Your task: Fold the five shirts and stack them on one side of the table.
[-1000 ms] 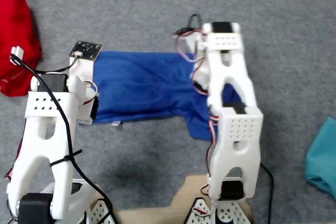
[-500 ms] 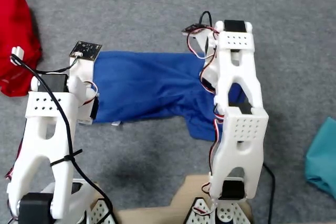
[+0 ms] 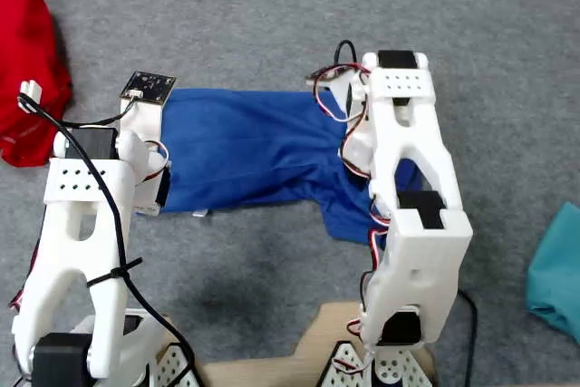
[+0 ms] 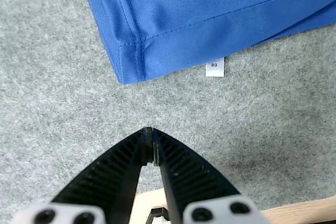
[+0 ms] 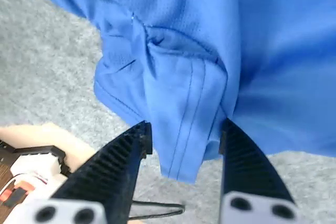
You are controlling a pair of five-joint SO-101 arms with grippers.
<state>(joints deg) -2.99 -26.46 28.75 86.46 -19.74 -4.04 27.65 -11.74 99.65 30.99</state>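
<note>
Right gripper (image 5: 185, 127) shifted — apart over blue shirt (image 3: 245, 147) sleeve | left gripper (image 4: 150, 134) together, beside hem

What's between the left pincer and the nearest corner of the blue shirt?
Bare grey table cover, in the left wrist view: the left pincer, shut, sits short of the hem corner of the blue shirt.

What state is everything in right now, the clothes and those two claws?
blue shirt: lying flat on the table, one sleeve sticking out
red shirt: bunched up, not folded
teal shirt: crumpled at the table's edge
left gripper: shut, empty, over bare table beside the blue shirt's corner
right gripper: open, straddling the blue shirt's sleeve
</note>
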